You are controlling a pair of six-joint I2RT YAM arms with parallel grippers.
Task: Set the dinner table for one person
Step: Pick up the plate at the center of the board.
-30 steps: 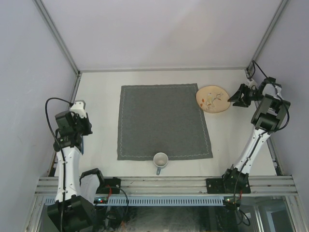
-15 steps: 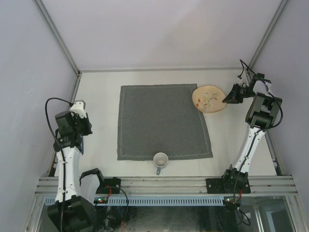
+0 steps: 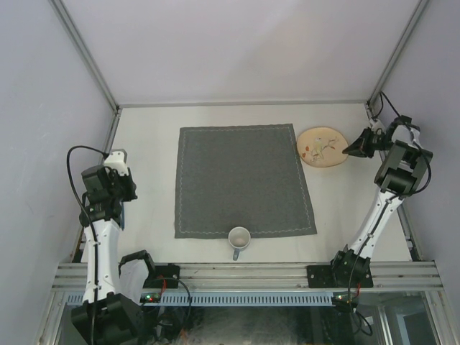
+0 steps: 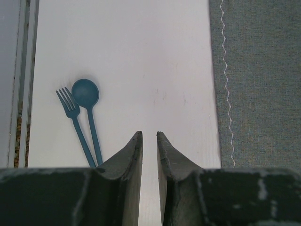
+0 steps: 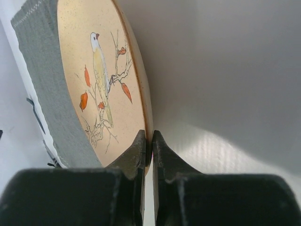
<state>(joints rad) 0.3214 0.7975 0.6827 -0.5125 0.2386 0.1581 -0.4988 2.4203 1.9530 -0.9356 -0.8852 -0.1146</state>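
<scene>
Right tool (image 5: 148,136): closed, pinching the rim of the plate (image 3: 321,147).
Left tool (image 4: 148,136): jaws slightly apart, empty, fork (image 4: 74,120) and spoon (image 4: 85,92) just ahead to its left.
Risk: we judge the thin rim pinch may slip if the plate swings, dropping it.
Worktop (image 3: 147,172): beneath both tools; we see the plate at its far right, just beside the cloth (image 3: 241,180).
</scene>
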